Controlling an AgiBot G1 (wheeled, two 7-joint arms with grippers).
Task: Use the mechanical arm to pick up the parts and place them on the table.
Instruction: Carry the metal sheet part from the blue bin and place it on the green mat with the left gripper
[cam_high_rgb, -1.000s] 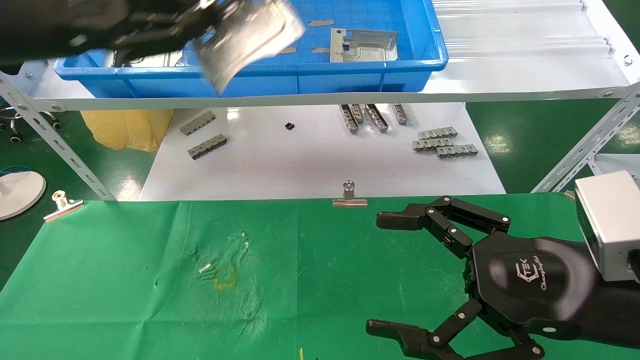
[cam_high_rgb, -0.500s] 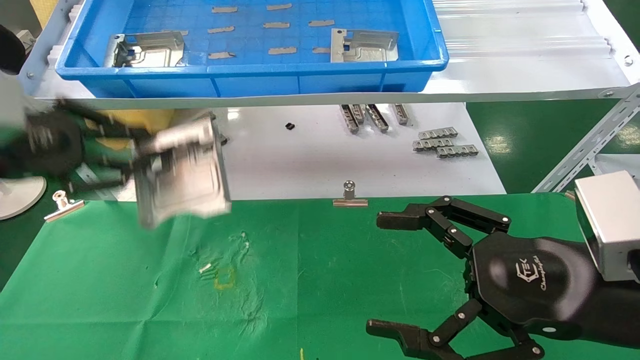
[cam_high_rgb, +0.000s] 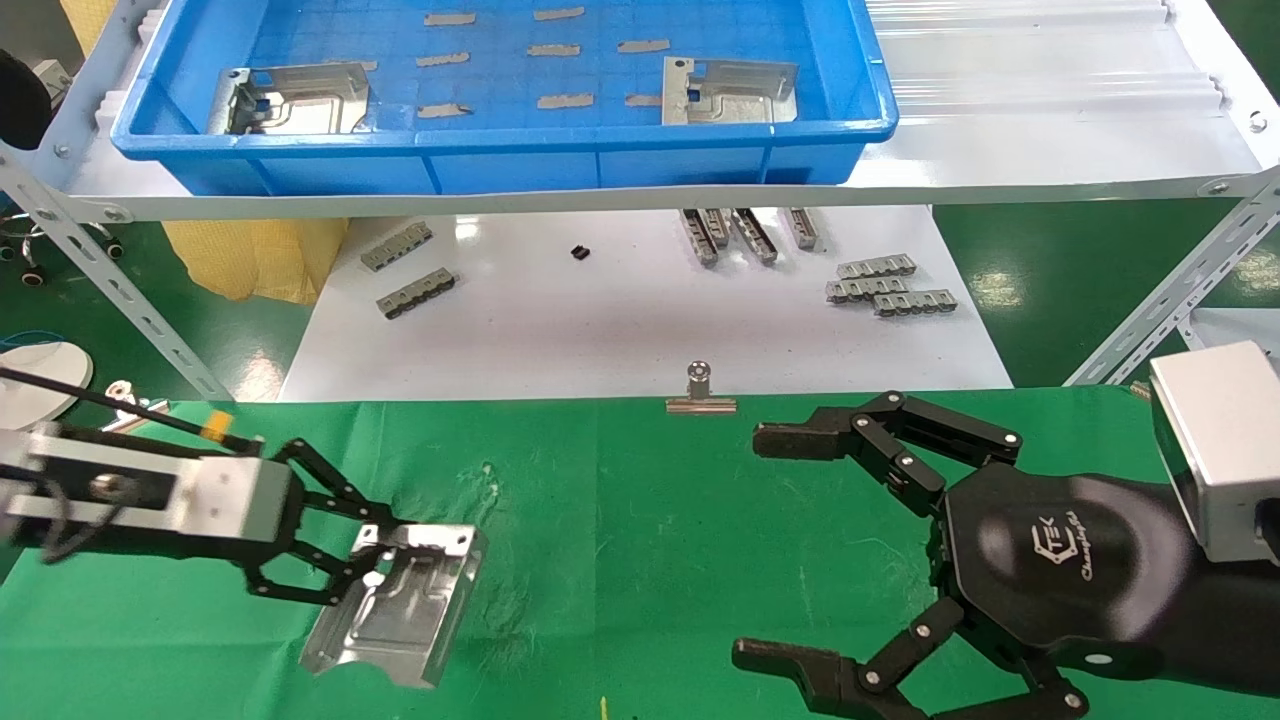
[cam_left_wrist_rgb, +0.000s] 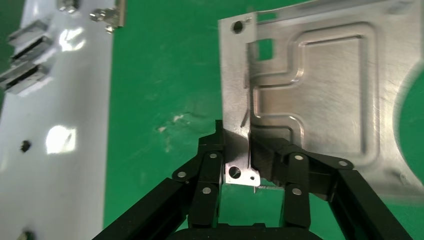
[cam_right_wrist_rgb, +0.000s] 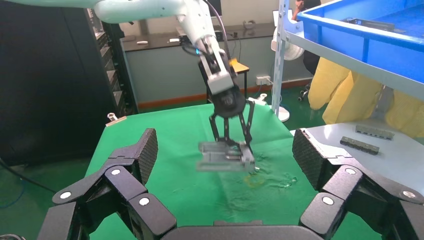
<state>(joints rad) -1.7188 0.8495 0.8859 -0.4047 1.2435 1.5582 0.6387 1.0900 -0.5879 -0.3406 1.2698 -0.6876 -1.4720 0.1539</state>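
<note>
Low over the table (cam_high_rgb: 700, 500): left gripper (cam_high_rgb: 345, 560) clamped on plate (cam_high_rgb: 400, 605) edge for set-down; right gripper (cam_high_rgb: 800, 545) parked, fingers apart.

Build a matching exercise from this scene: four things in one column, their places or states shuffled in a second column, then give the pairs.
Things
1. left gripper
2. right gripper
3. blue tray
4. binder clip

Places or states
A. on the raised shelf, with two plates inside
B. open, holding nothing, over the green cloth
C. shut on a metal plate
D. on the cloth's far edge

Pairs: 1-C, 2-B, 3-A, 4-D
</note>
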